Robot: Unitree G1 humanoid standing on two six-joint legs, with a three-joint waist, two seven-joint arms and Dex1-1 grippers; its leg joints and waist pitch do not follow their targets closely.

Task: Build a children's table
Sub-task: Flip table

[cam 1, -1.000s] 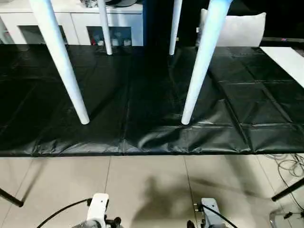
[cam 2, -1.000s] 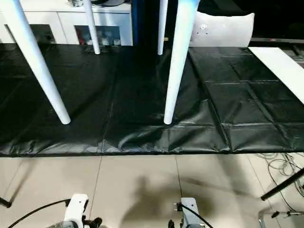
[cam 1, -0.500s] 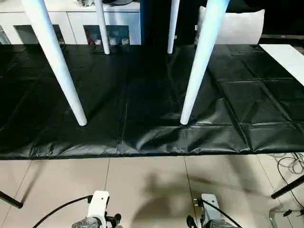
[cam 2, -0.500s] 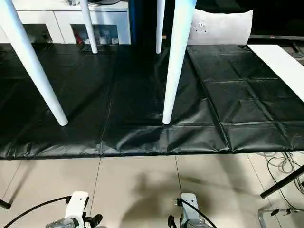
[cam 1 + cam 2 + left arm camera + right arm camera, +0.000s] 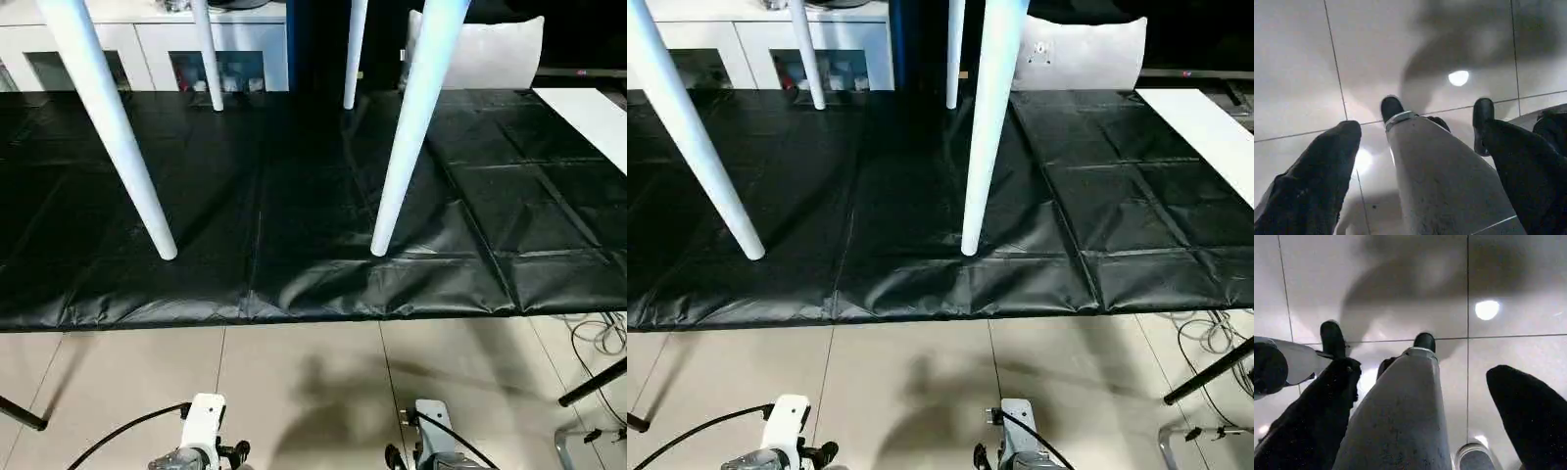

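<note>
Black sheeting point(image 5: 294, 196) covers a raised table top, creased and seamed into squares, and ends in a straight edge above pale floor tiles point(image 5: 294, 392) nearer the robot. On that sheeting stands the children's table point(image 5: 411, 127) on its four white tapered legs, whose upper ends run out of view at the top. The two near legs slant down to feet planted close to the sheet's front edge; the two far legs meet the sheet near the white cabinet point(image 5: 147, 59) behind. A grey cushion point(image 5: 490, 54) leans at the back right, and a flat white panel point(image 5: 588, 113) lies at the right edge. Cables point(image 5: 602, 343) coil on the tiles at the right. The left gripper point(image 5: 1415, 122) and right gripper point(image 5: 1425, 372) hang over bare tiles, well short of the table, each with its black fingers spread wide and nothing between them.
</note>
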